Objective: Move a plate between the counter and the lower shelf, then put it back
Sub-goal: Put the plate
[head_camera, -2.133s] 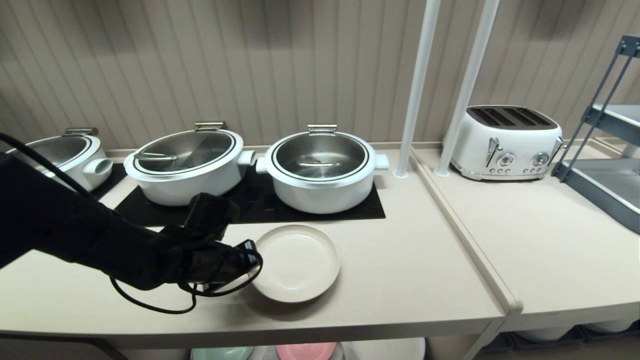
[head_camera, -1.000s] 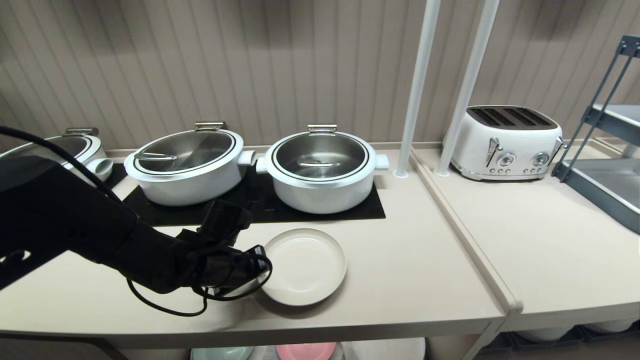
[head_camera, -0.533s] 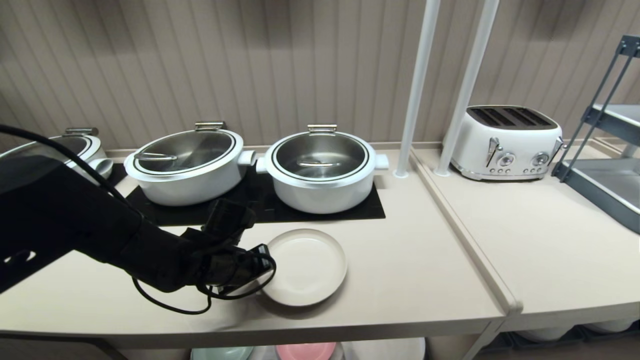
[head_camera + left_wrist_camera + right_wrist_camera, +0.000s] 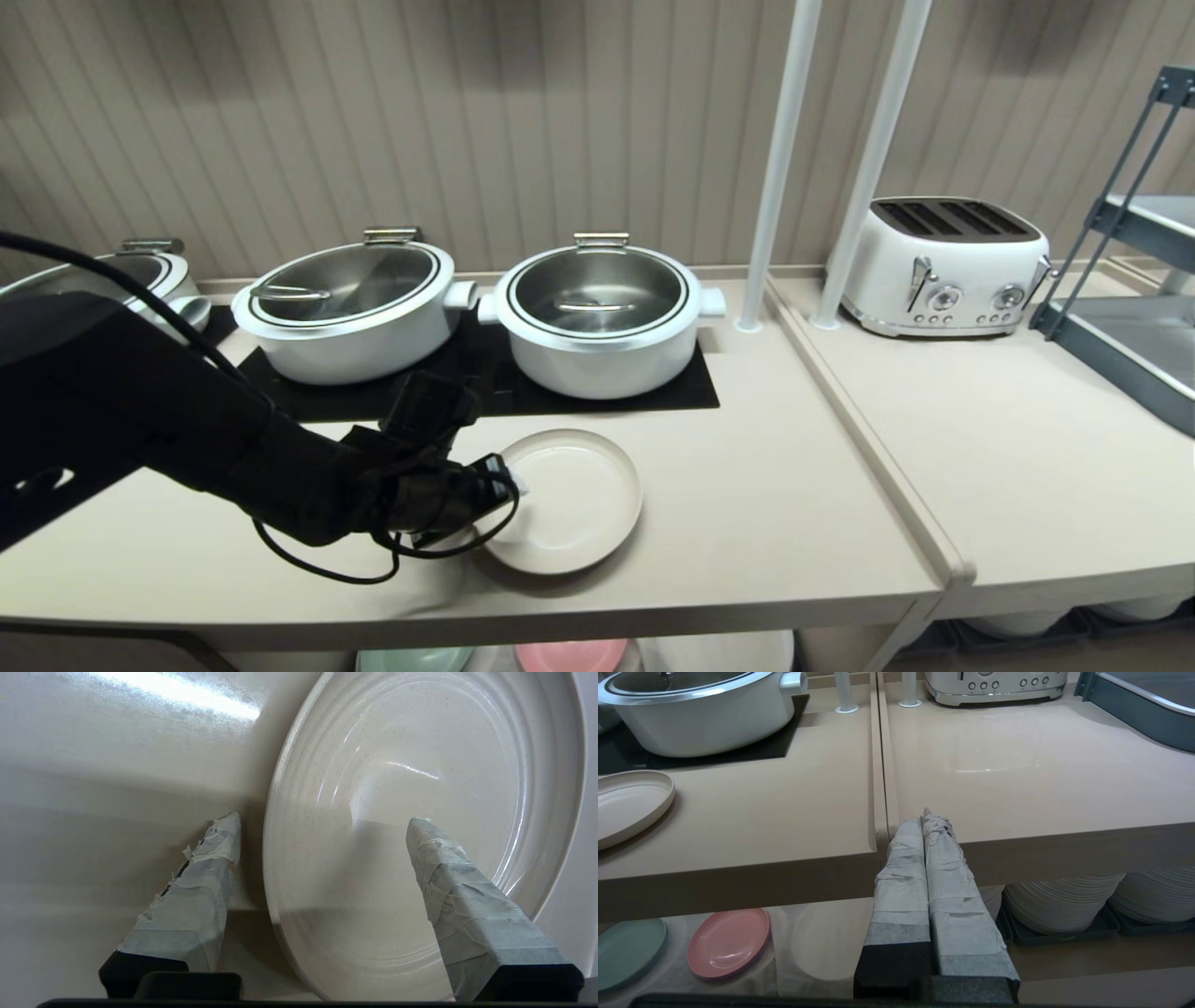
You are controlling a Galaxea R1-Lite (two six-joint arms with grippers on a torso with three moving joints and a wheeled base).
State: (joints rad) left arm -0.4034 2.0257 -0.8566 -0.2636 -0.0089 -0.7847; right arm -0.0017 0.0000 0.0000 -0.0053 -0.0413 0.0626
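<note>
Plate [image 4: 569, 499]: you see it lying flat on the counter [image 4: 766, 523], in front of the cooktop, near the front edge.
Left gripper [image 4: 322, 821]: you find it at the plate's left rim, fingers spread and released, one over the plate, one outside beside the rim.
Right gripper [image 4: 927, 819]: you see it parked below the counter edge, fingers [image 4: 901, 877] pressed together on nothing.
Lower shelf [image 4: 817, 938]: you see pink and green plates there.
</note>
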